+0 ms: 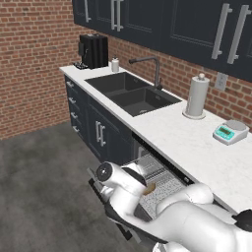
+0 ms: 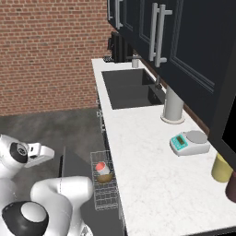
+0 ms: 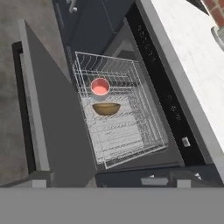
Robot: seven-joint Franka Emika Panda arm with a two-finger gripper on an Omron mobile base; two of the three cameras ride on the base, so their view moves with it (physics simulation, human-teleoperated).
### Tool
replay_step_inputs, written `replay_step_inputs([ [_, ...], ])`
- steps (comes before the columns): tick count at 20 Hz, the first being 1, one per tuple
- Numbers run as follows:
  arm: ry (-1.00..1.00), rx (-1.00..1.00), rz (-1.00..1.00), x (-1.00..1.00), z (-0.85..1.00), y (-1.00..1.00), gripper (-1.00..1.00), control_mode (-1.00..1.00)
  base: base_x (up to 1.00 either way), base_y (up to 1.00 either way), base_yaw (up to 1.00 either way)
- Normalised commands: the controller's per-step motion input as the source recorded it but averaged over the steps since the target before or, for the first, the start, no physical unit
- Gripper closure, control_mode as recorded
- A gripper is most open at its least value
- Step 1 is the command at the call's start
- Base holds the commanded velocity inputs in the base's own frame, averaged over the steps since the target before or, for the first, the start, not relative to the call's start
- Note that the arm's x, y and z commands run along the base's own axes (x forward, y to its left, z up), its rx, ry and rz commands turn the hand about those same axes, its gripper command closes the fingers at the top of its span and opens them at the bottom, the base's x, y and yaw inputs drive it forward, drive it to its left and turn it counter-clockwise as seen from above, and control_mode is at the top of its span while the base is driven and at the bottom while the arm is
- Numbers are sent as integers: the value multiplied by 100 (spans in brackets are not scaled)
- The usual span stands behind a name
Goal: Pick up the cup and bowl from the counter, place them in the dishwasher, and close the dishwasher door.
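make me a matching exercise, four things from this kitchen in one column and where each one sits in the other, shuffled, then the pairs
Things:
1. cup
2. bowl
3. paper towel roll
4. kitchen scale

Places:
A. upright on the counter, just right of the sink
B. in the dishwasher rack, beside the cup
C. on the counter, past the paper towel roll from the sink
D. in the dishwasher rack, red inside facing up

Pairs: 1-D, 2-B, 3-A, 4-C
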Motion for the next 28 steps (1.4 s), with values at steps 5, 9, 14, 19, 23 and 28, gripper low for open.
replay_step_inputs([
  [5, 1, -12, 0, 0, -15, 42, -100, -100, 0, 0, 0],
  [9, 5, -16, 0, 1, -34, 50, -100, -100, 0, 0, 0],
  [14, 6, -14, 0, 2, -39, 39, -100, -100, 0, 0, 0],
  [19, 6, -16, -1, 21, -46, 39, -100, -100, 0, 0, 0],
  [23, 5, -11, 0, 33, -42, 14, -100, -100, 0, 0, 0],
  [28, 0, -12, 0, 27, -44, 4, -100, -100, 0, 0, 0],
])
